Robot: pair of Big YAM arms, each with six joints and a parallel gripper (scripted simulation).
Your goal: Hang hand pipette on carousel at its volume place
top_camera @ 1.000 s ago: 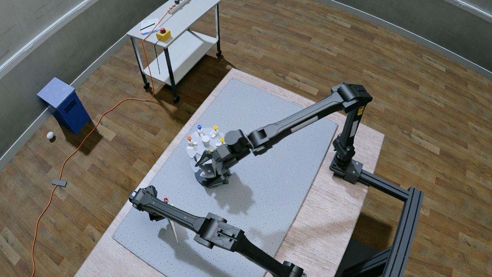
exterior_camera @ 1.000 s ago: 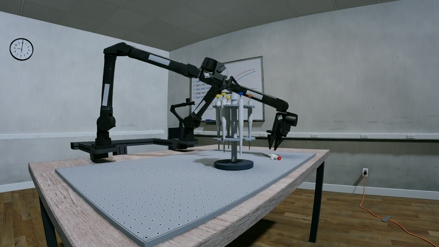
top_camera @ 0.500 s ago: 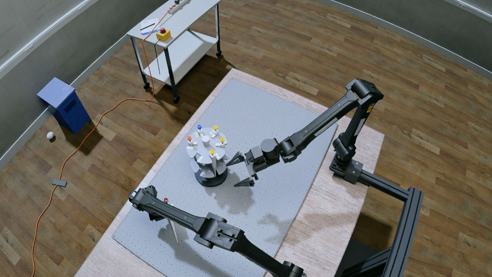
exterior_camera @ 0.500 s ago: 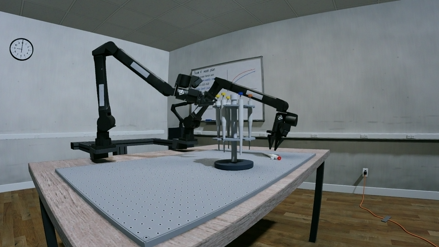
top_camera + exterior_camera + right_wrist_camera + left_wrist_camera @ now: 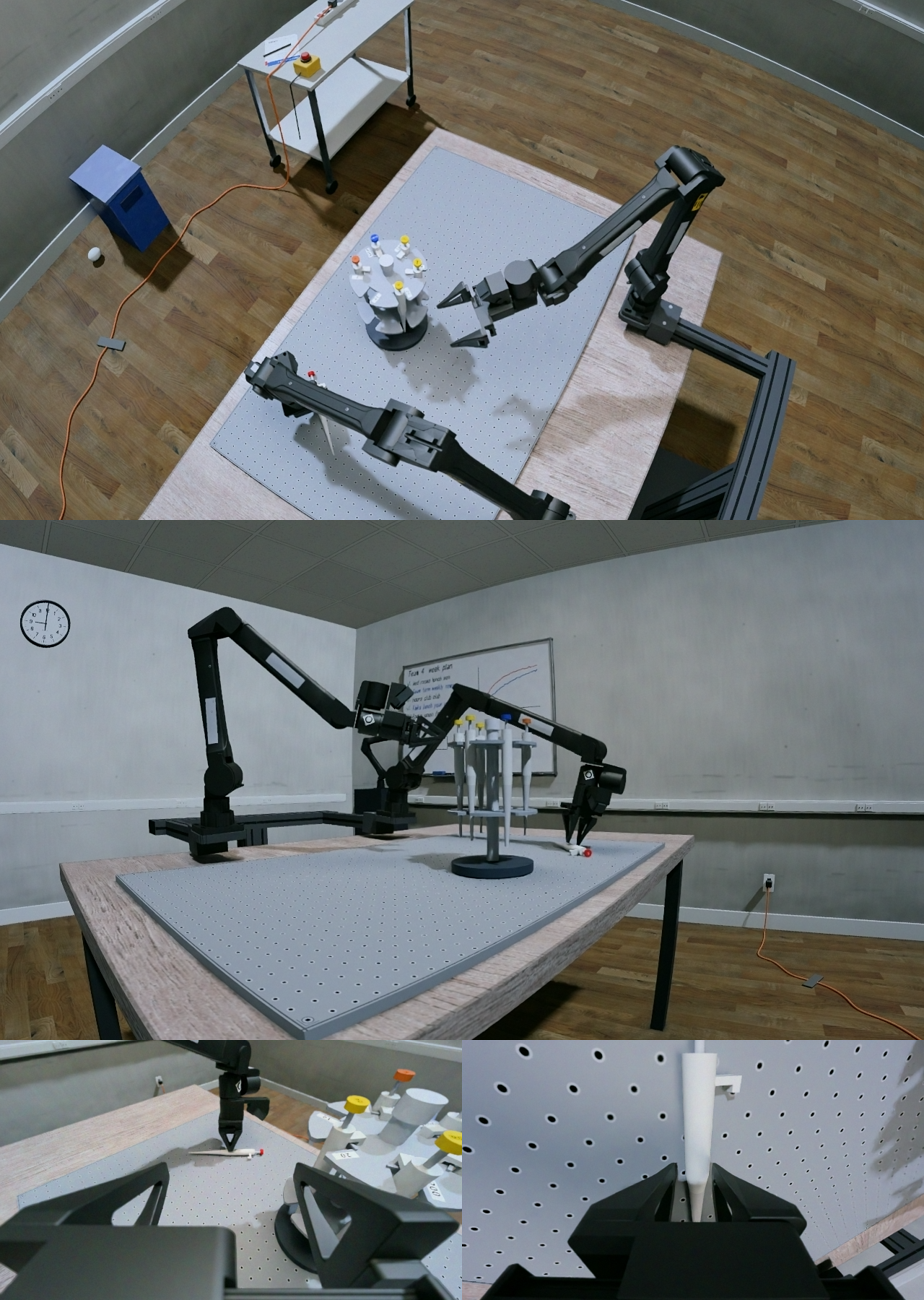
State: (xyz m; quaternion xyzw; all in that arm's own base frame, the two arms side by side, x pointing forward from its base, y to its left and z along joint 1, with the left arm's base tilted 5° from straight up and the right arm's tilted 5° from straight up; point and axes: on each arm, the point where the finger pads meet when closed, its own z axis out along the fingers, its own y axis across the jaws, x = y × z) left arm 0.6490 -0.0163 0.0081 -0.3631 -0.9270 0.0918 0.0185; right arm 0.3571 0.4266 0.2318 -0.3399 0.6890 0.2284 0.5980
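Observation:
The white pipette (image 5: 327,432) (image 5: 574,850) (image 5: 698,1112) (image 5: 243,1152) with a red button lies on the perforated board; its finger hook shows in the left wrist view. The print on its button cannot be read. My left gripper (image 5: 574,842) (image 5: 693,1169) (image 5: 230,1148) points down with its partly open fingers on either side of the pipette body, with small gaps. My right gripper (image 5: 445,325) (image 5: 231,1169) is wide open and empty beside the carousel (image 5: 381,284) (image 5: 492,836) (image 5: 364,1168). The carousel holds several pipettes with yellow, blue and orange buttons. A slot between the orange one and a yellow one looks vacant; its label is unclear.
The carousel's dark round base (image 5: 395,336) (image 5: 492,869) stands on the board near its far long edge. Labels 20 (image 5: 345,1155) and 100 (image 5: 435,1190) show on the head. The left forearm (image 5: 342,407) passes over the pipette in the top view.

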